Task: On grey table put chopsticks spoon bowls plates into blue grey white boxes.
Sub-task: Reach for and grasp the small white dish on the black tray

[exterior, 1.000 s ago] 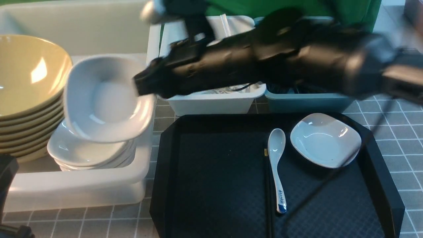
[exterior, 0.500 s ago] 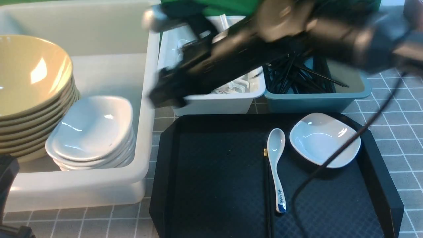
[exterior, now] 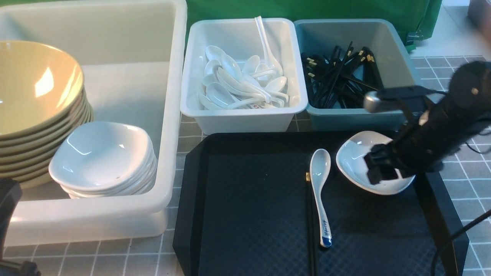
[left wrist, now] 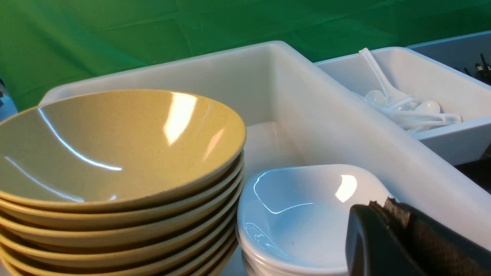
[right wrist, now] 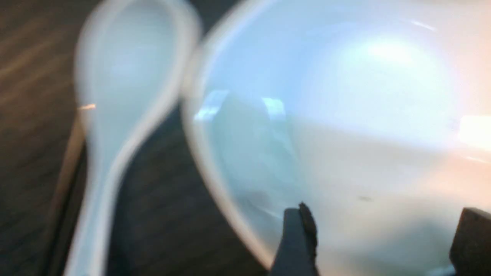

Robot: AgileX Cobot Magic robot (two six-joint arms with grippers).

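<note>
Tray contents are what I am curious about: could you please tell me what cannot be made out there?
Chopsticks, front view: black on the black tray; their number is unclear.
White dish: in the front view the right claw covers its right part; the right wrist view is blurred, so contact is unclear.
Spoon handle writing, front view: too small to read.

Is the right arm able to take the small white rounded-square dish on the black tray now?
Probably yes: the open right end effector hovers above the small white rounded-square dish, with nothing between them.
</note>
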